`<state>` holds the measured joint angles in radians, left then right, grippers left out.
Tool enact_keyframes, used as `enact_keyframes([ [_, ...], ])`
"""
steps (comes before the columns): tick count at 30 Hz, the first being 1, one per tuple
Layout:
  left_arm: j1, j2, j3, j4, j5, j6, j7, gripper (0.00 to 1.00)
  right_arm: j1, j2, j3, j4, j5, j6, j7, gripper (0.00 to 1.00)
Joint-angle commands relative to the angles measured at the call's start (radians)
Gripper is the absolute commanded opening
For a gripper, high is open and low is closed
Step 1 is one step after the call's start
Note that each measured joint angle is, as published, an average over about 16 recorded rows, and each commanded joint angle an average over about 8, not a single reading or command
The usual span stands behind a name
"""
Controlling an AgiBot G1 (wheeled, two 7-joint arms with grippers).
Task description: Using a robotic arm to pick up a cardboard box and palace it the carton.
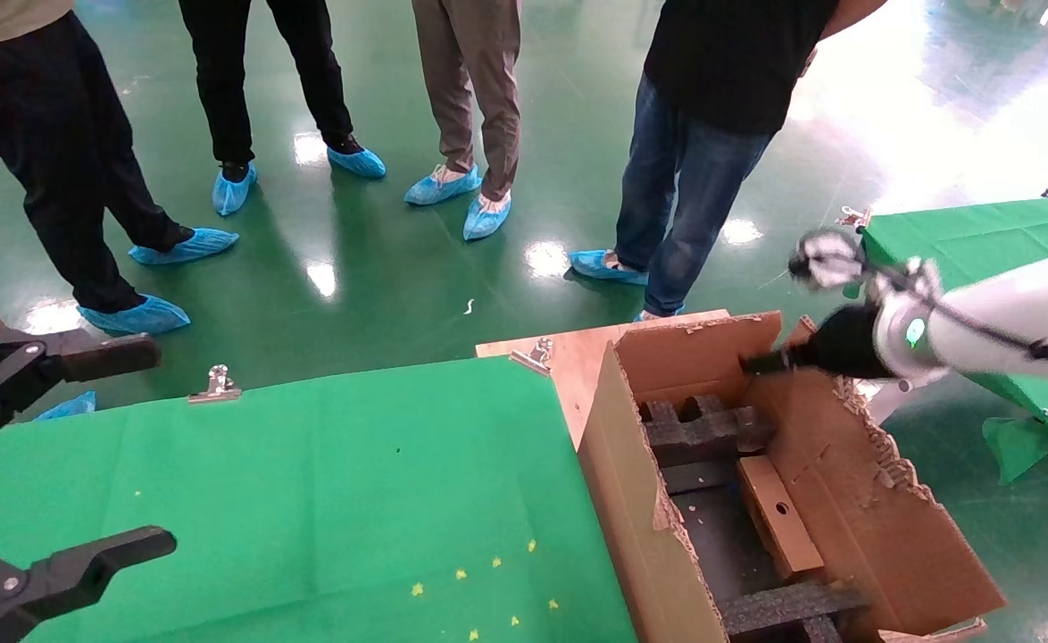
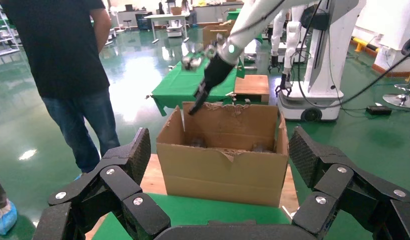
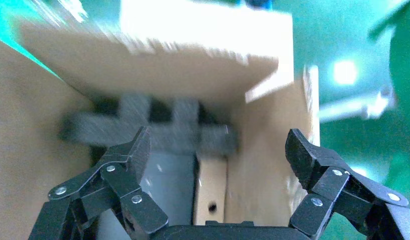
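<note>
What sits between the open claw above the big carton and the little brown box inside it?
Nothing solid. In the right wrist view, only open air separates the right gripper from the cardboard box lying inside the carton beside black foam.

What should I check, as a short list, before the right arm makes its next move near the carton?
1. Cardboard box inside the carton: ok, it lies between the black foam inserts.
2. Right gripper empty, jaws open: ok.
3. Right gripper clear of the carton's ragged rear flap: cannot tell, they overlap in the head view.
4. Left gripper parked over the green table, open: ok.
5. People stand close behind the carton: not ok.
</note>
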<state>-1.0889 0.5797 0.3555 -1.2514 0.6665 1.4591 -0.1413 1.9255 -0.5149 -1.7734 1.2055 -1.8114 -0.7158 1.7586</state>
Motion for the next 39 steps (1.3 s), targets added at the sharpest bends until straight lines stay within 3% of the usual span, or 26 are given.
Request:
enact_keyframes([
  [1,0.000,0.000,0.000,0.000,0.000,0.000,0.000,1.00,0.043,0.031,0.017,0.062,-0.009,0.005,-0.012,1.00],
  [12,0.000,0.000,0.000,0.000,-0.001,0.000,0.000,1.00,0.158,0.124,0.106,0.175,0.253,-0.032,-0.276,1.00],
  [21,0.000,0.000,0.000,0.000,-0.001,0.000,0.000,1.00,0.154,0.123,0.112,0.171,0.265,-0.041,-0.279,1.00],
  [27,0.000,0.000,0.000,0.000,-0.001,0.000,0.000,1.00,0.107,0.112,0.171,0.166,0.294,-0.070,-0.330,1.00],
  [39,0.000,0.000,0.000,0.000,-0.001,0.000,0.000,1.00,-0.089,0.069,0.442,0.148,0.455,-0.215,-0.584,1.00],
])
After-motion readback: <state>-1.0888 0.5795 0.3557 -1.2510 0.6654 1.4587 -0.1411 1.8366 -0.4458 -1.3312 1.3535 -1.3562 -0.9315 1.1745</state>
